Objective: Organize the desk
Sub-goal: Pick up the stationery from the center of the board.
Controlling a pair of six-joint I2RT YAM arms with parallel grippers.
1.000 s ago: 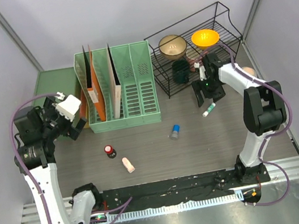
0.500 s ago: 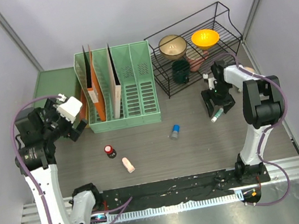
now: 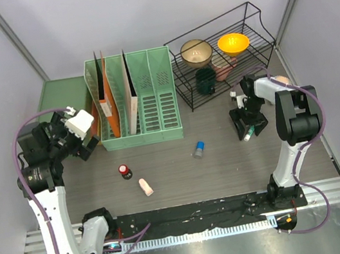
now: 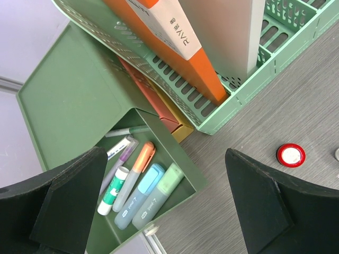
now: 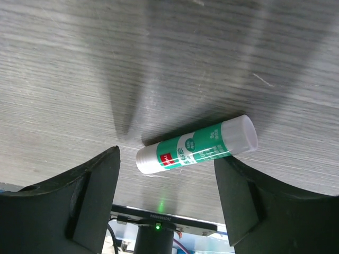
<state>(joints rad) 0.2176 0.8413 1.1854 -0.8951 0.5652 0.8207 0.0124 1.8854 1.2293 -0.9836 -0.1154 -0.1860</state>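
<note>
Green-and-white glue stick [image 5: 196,145] lies flat on the desk [image 5: 159,63] between the fingers of my right gripper [image 5: 165,159]. The jaws stand fairly wide, straddling it with a gap on one side only and gripping nothing. That spot is well to the right of the green file rack [image 3: 134,97], which stands on the dark wood-grain desk.

My left gripper [image 4: 165,153] is spread fully apart and empty. It hangs just off the rack's left front corner, over a green tray [image 4: 69,106] holding highlighters [image 4: 143,193] and markers. An orange book [image 4: 175,32] leans in the rack.

In front of the rack, on the desk, I see a small red-capped item [image 3: 124,170], a pale pink item [image 3: 145,186] and a blue-capped item [image 3: 198,148], all apart from one another.
</note>
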